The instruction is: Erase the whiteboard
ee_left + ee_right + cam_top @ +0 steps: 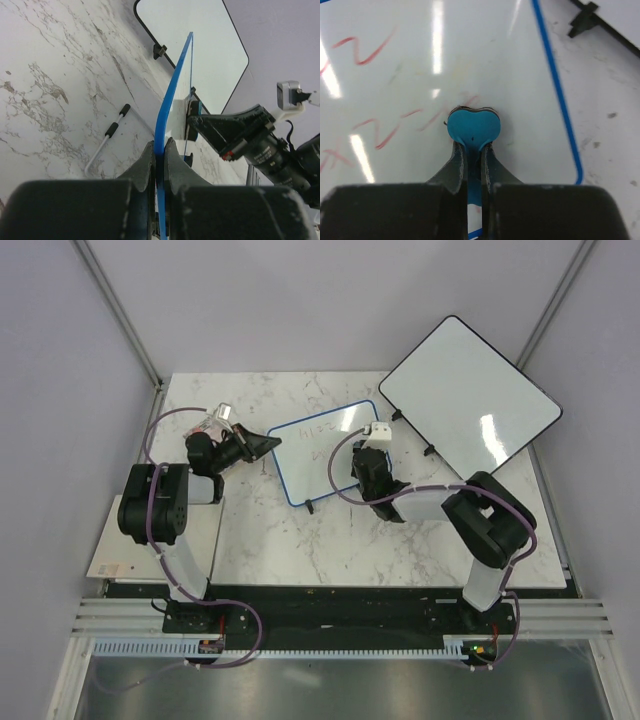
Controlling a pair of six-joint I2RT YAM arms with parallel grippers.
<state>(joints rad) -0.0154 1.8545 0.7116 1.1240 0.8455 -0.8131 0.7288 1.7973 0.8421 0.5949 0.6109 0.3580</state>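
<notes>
The right gripper (473, 150) lies nearest the lens in its wrist view. It is fully closed on a blue heart-shaped eraser (472, 127), and the eraser's face is pressed against the whiteboard (420, 60) near the board's lower right corner. Red marks (365, 50) lie up and to the left of the eraser, some of them right up to its edge.

The whiteboard sits mid-table (300, 540), propped at a tilt between the two arms, just left of the larger dark-framed board (470, 395). Its wire stand (107, 137) with black sleeves rests on the table behind it.

Procedure for the wiping step, as judged from this state:
- Hold the eraser flat on the surface, because a tilted pad is likely to skip over strokes.
- Sweep toward the red marks in overlapping passes.
- Apply moderate pressure, since the board is light and propped and excess force may push it over or slide it.

The left gripper (159, 152) is closed on the board's blue frame (172, 85), with the thin edge clamped between both fingers. This grip braces the board against the wiping force.
</notes>
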